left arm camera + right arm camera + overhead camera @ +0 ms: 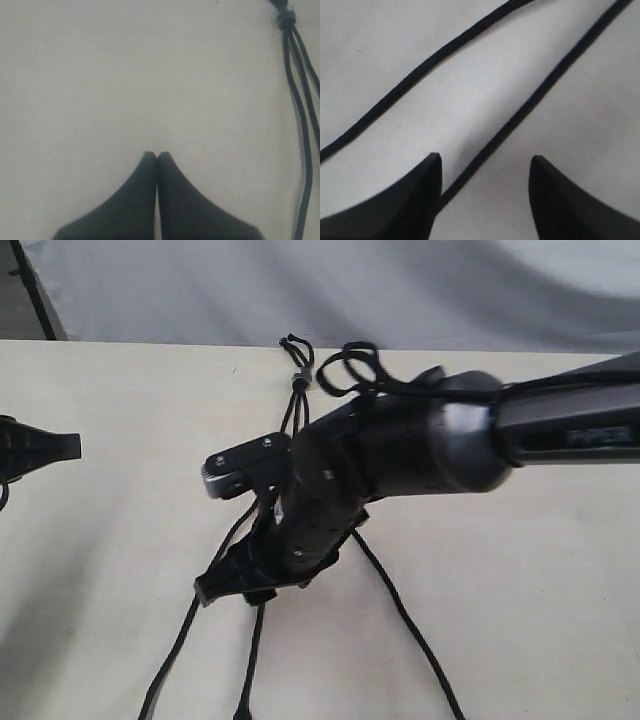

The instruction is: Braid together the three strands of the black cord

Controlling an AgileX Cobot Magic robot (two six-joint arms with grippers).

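Observation:
The black cord lies on the pale table, its grey band at the far side with short loops beyond it. Below the band the three strands fan toward the near edge: one on the left, one in the middle, one on the right. My right gripper reaches across the middle and points down over the left and middle strands. In the right wrist view it is open, and one strand runs on the table between its fingers, close to one finger. A second strand lies farther off. My left gripper is shut and empty, away from the band.
The right arm's body covers the middle part of the strands. The left gripper sits at the left edge of the table. A grey cloth backdrop hangs behind the table's far edge.

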